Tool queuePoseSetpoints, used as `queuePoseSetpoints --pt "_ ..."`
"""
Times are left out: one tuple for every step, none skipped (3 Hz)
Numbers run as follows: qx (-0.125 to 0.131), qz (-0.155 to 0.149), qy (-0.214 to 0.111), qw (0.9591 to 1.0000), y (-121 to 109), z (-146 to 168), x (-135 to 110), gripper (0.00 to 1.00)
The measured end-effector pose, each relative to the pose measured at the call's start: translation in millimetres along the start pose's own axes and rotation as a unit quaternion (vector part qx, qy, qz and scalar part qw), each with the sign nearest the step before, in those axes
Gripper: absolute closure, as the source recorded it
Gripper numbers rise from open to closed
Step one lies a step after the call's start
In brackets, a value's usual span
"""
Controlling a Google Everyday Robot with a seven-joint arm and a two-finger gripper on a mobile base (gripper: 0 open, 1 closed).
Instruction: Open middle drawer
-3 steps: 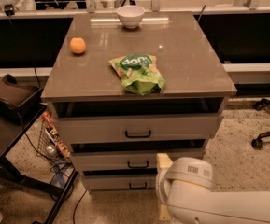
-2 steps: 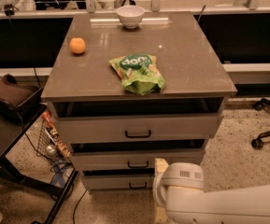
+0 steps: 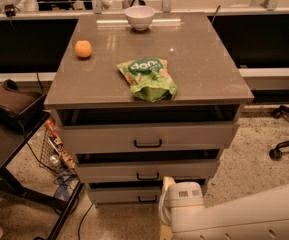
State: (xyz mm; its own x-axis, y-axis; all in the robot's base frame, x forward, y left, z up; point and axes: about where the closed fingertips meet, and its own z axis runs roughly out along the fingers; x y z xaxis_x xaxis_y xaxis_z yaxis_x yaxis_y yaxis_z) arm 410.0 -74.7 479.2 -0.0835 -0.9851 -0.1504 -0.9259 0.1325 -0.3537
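You had an orange (image 3: 83, 48) upper left on the cabinet top (image 3: 199, 59), a white bowl (image 3: 139, 17) at top centre, a green snack bag (image 3: 148, 78) mid-frame; the gripper (image 3: 167, 184) sat bottom centre.

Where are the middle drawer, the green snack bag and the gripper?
middle drawer (image 3: 109, 171): camera view, front panel, left of the handle.
green snack bag (image 3: 148, 78): camera view, centre of the bag.
gripper (image 3: 168, 184): camera view, low, just below the middle drawer's handle, on its visible end.
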Motion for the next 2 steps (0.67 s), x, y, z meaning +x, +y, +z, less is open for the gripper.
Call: queuePoseSetpoints --pt "0.004 -0.001 0.002 1.0000 -9 13 -6 0.00" --pt "0.000 -0.015 0.008 0.9999 -18 48 -8 0.00"
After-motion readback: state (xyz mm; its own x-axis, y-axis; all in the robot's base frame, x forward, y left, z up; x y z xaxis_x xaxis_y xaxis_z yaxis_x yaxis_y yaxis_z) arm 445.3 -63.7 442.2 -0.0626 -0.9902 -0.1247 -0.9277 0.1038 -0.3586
